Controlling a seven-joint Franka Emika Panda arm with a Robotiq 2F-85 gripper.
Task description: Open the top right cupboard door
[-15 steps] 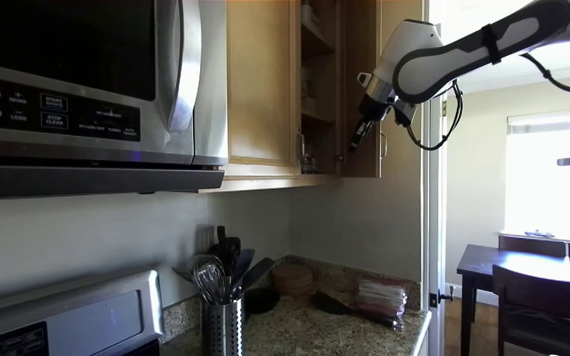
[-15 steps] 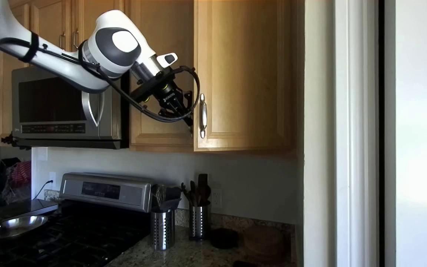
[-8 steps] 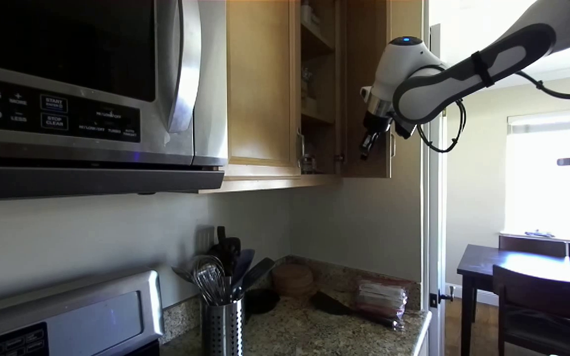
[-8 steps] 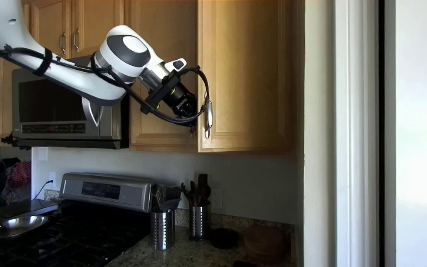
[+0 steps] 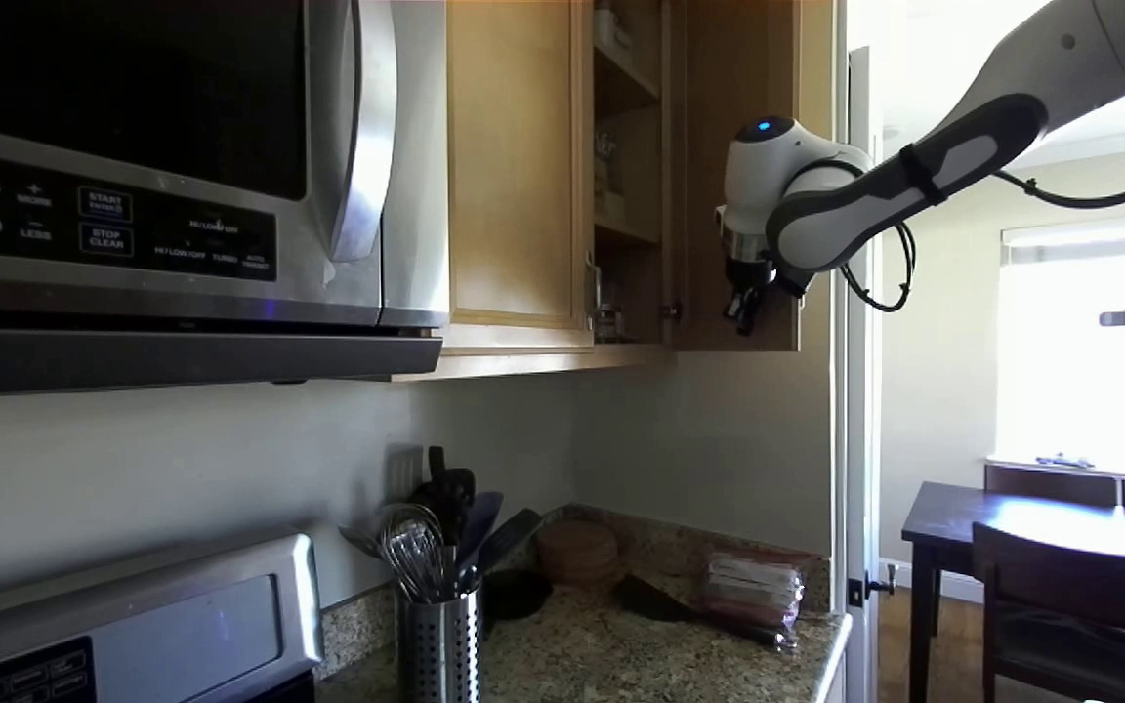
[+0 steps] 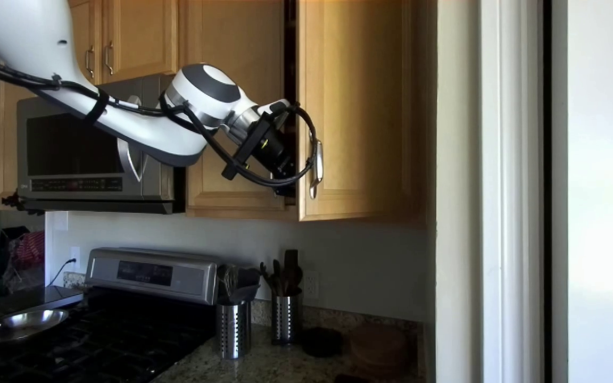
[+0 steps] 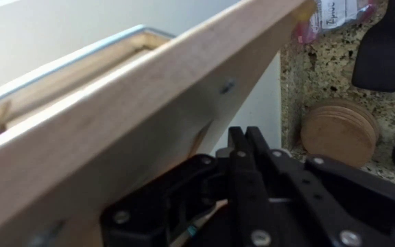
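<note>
The top right cupboard door stands swung partly open, its silver bar handle on the outer face near the left edge. Its inner face shows in an exterior view. In the wrist view the door crosses diagonally, edge towards the camera. My gripper is shut and empty, on the inner side of the door. In an exterior view the gripper is in front of the door's inner face; in an exterior view the gripper's tips are partly hidden behind the door's edge. Contact with the door cannot be told.
The twin wooden door is closed beside the opened cupboard. Cupboard shelves show inside. The microwave is left of it. Below, the granite counter bears utensil holders, wooden discs and a black spatula.
The door has swung wider open. My gripper has moved down and to the right in both exterior views, along with the door, staying on its inner side.
</note>
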